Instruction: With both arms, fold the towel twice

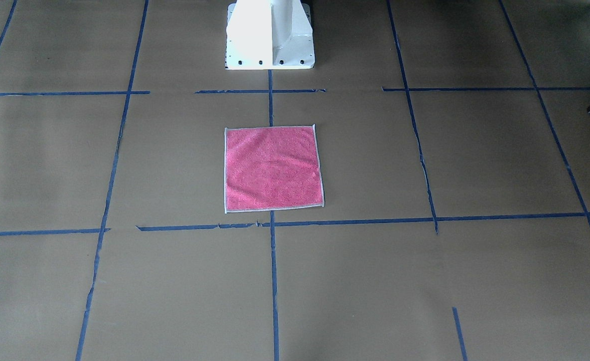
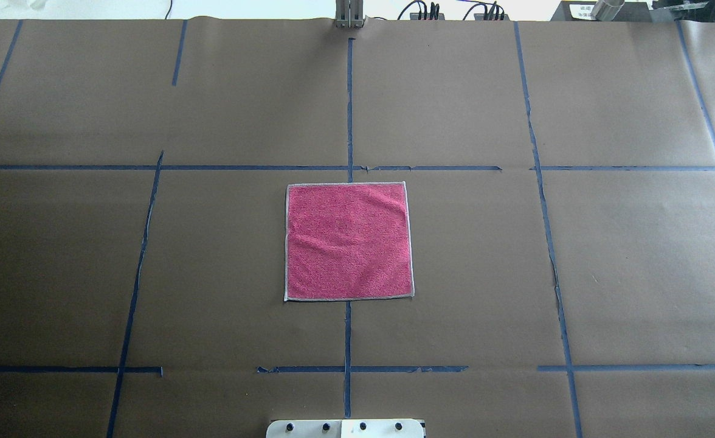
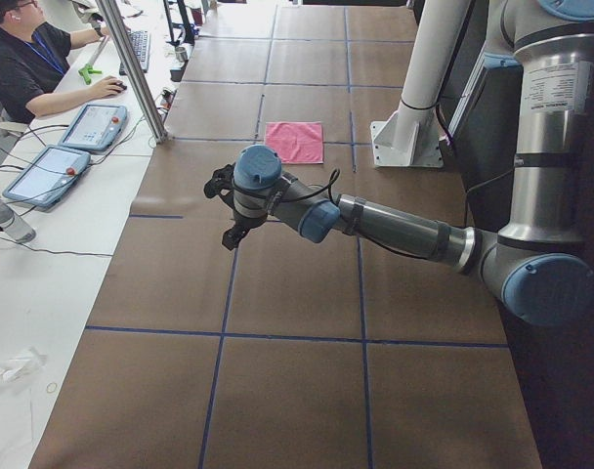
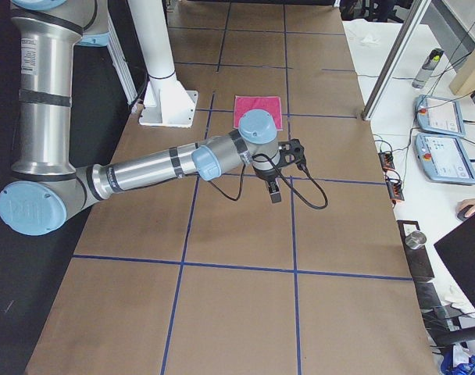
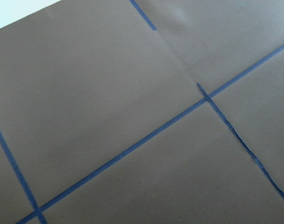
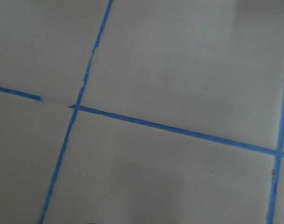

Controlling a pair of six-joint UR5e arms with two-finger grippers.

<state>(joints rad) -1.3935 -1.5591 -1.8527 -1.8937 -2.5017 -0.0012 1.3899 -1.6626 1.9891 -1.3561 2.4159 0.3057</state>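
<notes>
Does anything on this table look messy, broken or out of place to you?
Nothing serious. The pink square terry towel lies flat and unfolded, with mild wrinkles only. The blue tape lines on the brown paper table cover are ragged: some strips wander, are torn, or stop short and leave gaps. Nothing is spilled.

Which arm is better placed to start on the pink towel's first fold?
Left, marginally. The towel lies flat and centred, pink up. The left tool and right tool both hang out to their own sides, yet only the left shows in the front-facing view.
</notes>
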